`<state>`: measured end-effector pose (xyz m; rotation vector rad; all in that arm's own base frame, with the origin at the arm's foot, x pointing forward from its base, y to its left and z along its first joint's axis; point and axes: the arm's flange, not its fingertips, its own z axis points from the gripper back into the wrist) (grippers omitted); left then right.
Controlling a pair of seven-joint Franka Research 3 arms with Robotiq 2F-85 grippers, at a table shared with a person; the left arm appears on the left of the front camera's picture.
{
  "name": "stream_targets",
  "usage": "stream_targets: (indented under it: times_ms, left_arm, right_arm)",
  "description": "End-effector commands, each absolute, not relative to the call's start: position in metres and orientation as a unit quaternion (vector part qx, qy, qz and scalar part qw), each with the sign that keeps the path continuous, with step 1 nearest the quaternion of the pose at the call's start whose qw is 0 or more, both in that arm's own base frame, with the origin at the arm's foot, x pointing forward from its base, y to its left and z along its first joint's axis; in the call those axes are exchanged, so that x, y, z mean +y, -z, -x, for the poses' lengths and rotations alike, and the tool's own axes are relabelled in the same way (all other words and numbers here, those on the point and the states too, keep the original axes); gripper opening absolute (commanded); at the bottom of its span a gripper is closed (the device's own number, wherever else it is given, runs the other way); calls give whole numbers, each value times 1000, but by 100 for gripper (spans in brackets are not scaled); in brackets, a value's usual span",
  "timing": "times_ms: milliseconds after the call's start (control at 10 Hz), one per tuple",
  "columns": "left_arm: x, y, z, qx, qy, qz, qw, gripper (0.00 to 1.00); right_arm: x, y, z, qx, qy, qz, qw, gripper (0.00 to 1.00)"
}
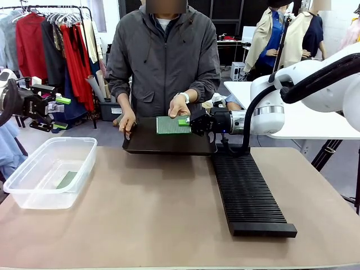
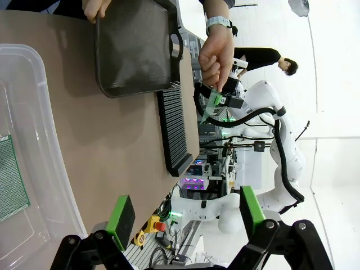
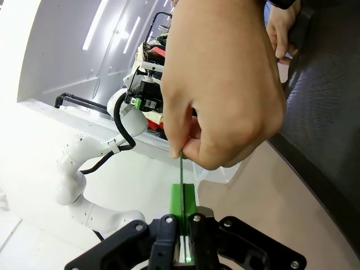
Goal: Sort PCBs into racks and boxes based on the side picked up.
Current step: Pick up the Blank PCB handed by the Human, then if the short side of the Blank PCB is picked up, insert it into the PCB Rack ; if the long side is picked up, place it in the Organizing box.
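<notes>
A person's hand [image 1: 179, 107] holds a green PCB [image 1: 170, 125] over the flat black tray [image 1: 146, 143]. My right gripper [image 1: 184, 122] is shut on that board's right edge. In the right wrist view the PCB [image 3: 181, 169] stands edge-on between the closed green pads [image 3: 176, 198], with the hand [image 3: 225, 84] pinching its far end. My left gripper [image 1: 61, 112] hovers open and empty above the far-left table edge, over the clear box [image 1: 50, 169]. A second PCB [image 1: 66, 180] lies in that box, seen below as the PCB [image 2: 11, 180]. The long black rack [image 1: 247, 191] lies right of centre.
The person's other hand [image 1: 127, 121] grips the tray's left handle. A clothes rail [image 1: 50, 34] stands behind my left arm, and a white table [image 1: 292, 112] behind my right arm. Bare brown table [image 1: 157, 208] lies between the box and the rack.
</notes>
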<state>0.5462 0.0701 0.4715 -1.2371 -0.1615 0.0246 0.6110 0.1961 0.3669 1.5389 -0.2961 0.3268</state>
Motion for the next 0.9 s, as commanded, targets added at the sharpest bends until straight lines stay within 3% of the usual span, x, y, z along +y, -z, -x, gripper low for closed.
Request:
stream_targets:
  times_ms: [0,800]
  left_arm:
    - [70,-474,-544,-78,-11,574,815,97]
    - [70,-474,-544,-78,-11,574,815,97]
  right_arm:
    - [198,-369,-611,-134,-147,-691,695,0]
    - [198,-369,-611,-134,-147,-691,695,0]
